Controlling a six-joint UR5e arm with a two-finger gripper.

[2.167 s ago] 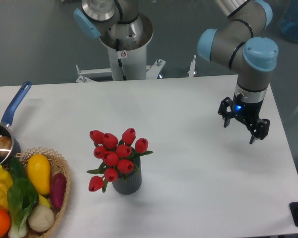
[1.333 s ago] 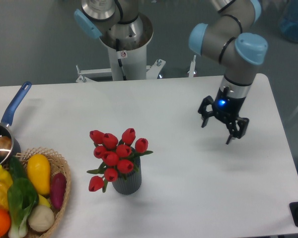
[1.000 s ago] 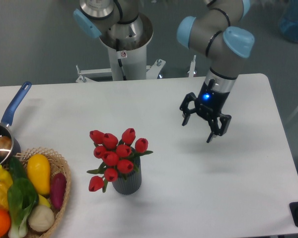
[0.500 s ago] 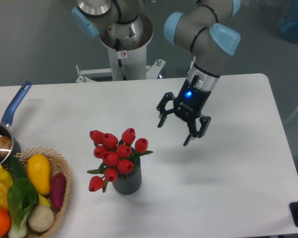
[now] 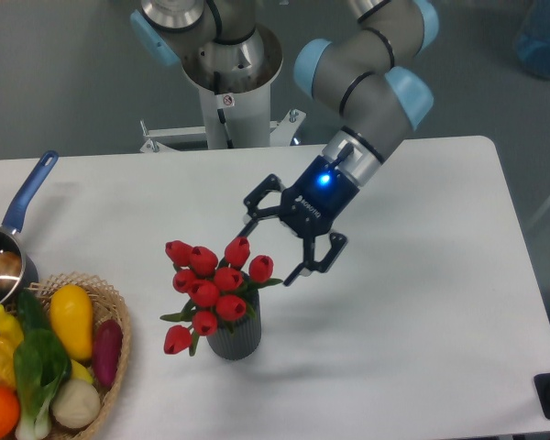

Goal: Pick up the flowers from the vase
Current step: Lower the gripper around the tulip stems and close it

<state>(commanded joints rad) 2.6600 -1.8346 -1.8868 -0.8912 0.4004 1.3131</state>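
The flowers, a bunch of red tulip buds with green leaves, stand in the vase, a short dark grey ribbed cylinder left of the table's middle. My gripper hangs just right of and slightly above the upper buds, tilted toward them. Its two black fingers are spread wide, open, with nothing between them. One fingertip is close to the top bud, the other beside the rightmost bud; I cannot tell whether either touches.
A wicker basket of produce, with a yellow squash, a purple vegetable and greens, sits at the front left. Behind it stands a blue-handled metal pot. The arm's base column rises at the table's back edge.
The gripper has swept from the table's right side leftward across the table and now hangs next to the bunch, still open. The flowers and vase have not moved.
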